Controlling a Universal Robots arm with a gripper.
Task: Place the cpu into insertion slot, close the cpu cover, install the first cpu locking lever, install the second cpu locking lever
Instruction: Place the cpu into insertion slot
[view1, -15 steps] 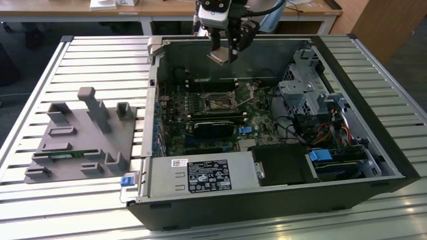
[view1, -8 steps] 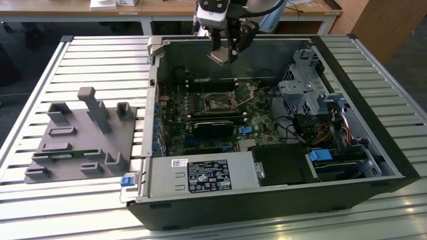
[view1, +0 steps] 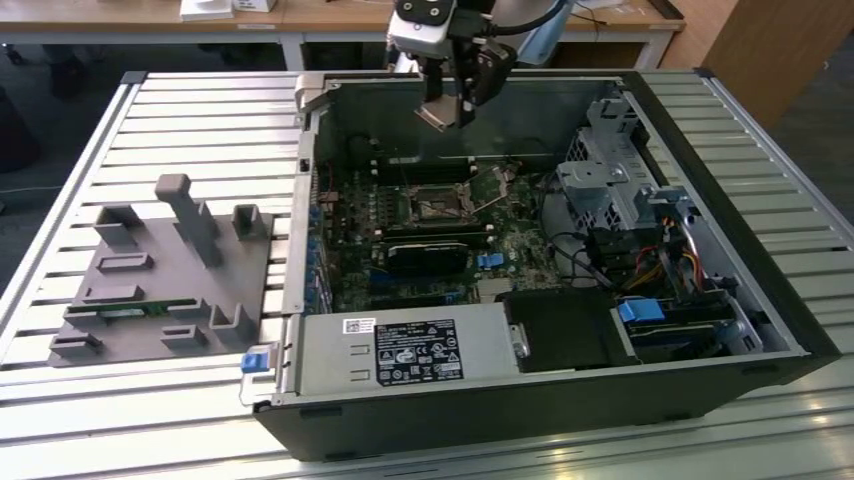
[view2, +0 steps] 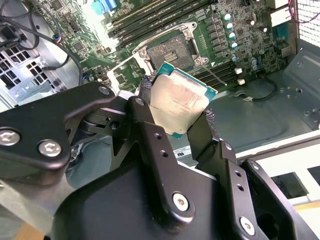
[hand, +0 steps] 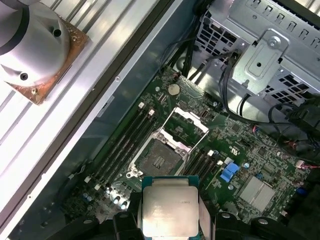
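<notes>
In the second wrist view, my black metal gripper (view2: 176, 109) pinches the small square silvery-grey cpu (view2: 179, 97), fingers pressed on two opposite edges. In the first wrist view, the bare black insertion slot (hand: 159, 161) lies just beyond my fingertips, with the thin silver cpu cover (hand: 189, 124) raised open past it. In the exterior view, I hang above the open black computer case (view1: 747, 330), apart from the green motherboard (view1: 514, 235) below me.

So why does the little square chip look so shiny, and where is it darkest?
In the second wrist view, light glints pale off the cpu, held in the tool, and one edge of the motherboard washes out white; in the first wrist view, the slatted table glares bright beside the darker motherboard; in the exterior view, the computer case is shadowy inside.
</notes>
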